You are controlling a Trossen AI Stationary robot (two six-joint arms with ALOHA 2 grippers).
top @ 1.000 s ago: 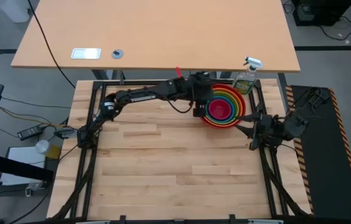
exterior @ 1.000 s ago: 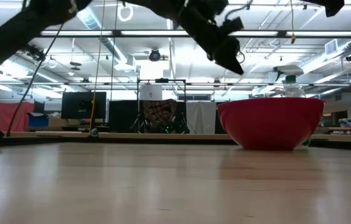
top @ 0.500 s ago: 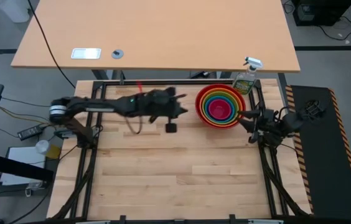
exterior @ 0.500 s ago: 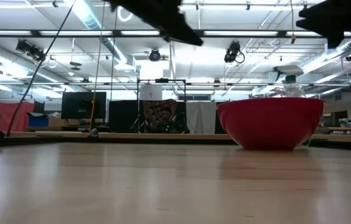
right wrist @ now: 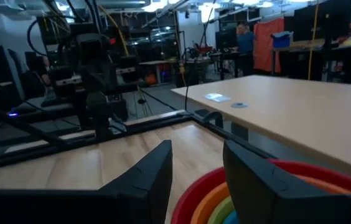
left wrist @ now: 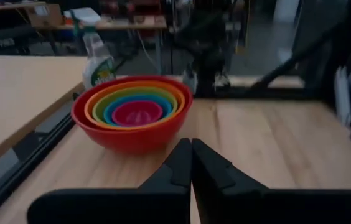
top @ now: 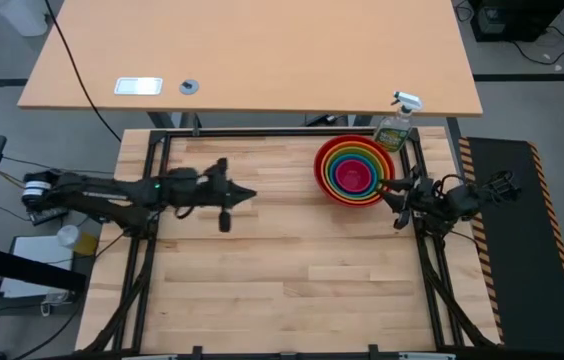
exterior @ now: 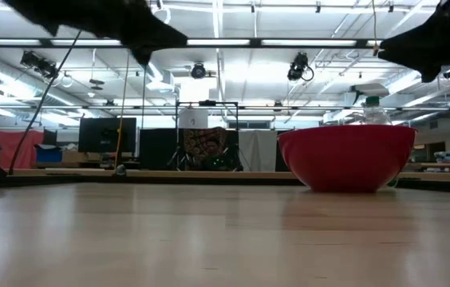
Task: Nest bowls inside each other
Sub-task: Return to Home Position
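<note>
The left gripper's [left wrist: 191,147] two dark fingers are pressed flat together with nothing between them. It hangs above bare wood at about 11 o'clock from the middle of the wooden table [top: 282,290], pointing toward 3 o'clock, and its arm stretches back off the table's 9 o'clock edge. In the low view it is only a dark shape high over the tabletop.

The right gripper's [right wrist: 197,152] fingers stand apart with a clear gap and hold nothing. It hovers at the stack's 4 o'clock side, just beside the red rim and above it. Whether it touches the rim I cannot tell. Its arm runs back past the table's 3 o'clock edge.

The bowls sit as one nested stack at about 1 o'clock on the table, well apart from the left gripper. The red bowl [left wrist: 132,134] is outermost and rests upright on the wood. Inside it come the orange bowl [left wrist: 139,83], the green bowl [left wrist: 137,91], the blue bowl [left wrist: 135,98] and the pink bowl [left wrist: 137,113] at the centre.

A spray bottle [top: 395,128] stands just beside the stack at its 1 o'clock, on the table's far edge. Beyond that lies a tan table [top: 262,60]. A person [right wrist: 245,38] stands far back in the room.
</note>
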